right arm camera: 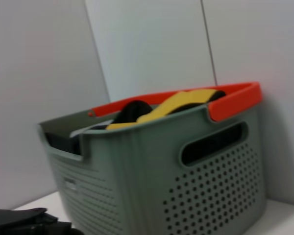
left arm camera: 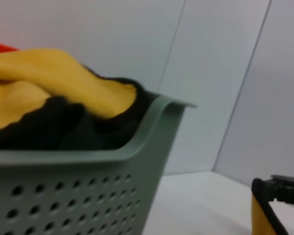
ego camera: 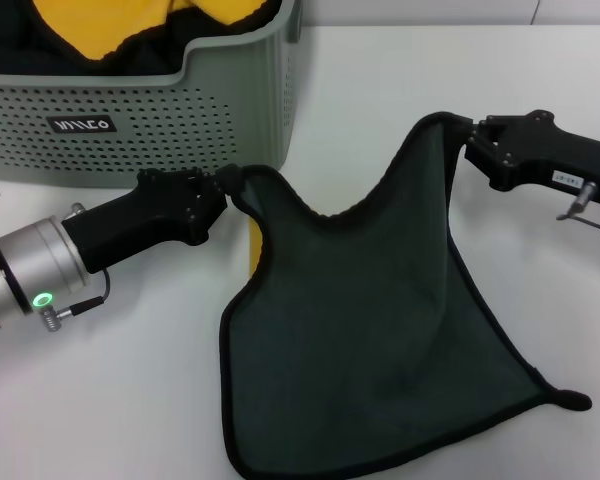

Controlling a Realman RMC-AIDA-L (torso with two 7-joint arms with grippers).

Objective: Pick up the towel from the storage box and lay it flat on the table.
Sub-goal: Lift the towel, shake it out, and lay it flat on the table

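The towel [ego camera: 380, 330] hangs spread between my two grippers with its dark green face towards me. Its lower edge and a pointed corner rest on the white table [ego camera: 400, 80]. A strip of its yellow face [ego camera: 255, 245] shows below the left gripper. My left gripper [ego camera: 223, 190] is shut on one upper corner, just in front of the storage box [ego camera: 180, 110]. My right gripper [ego camera: 473, 137] is shut on the other upper corner, farther right. The towel sags in a curve between them. The left wrist view catches a yellow, black-edged bit of the towel [left arm camera: 258, 218].
The grey-green box stands at the back left and holds another yellow-and-black cloth [ego camera: 110, 30]. The same box [right arm camera: 186, 186] shows a red handle [right arm camera: 235, 98] in the right wrist view. A pale wall rises behind the table.
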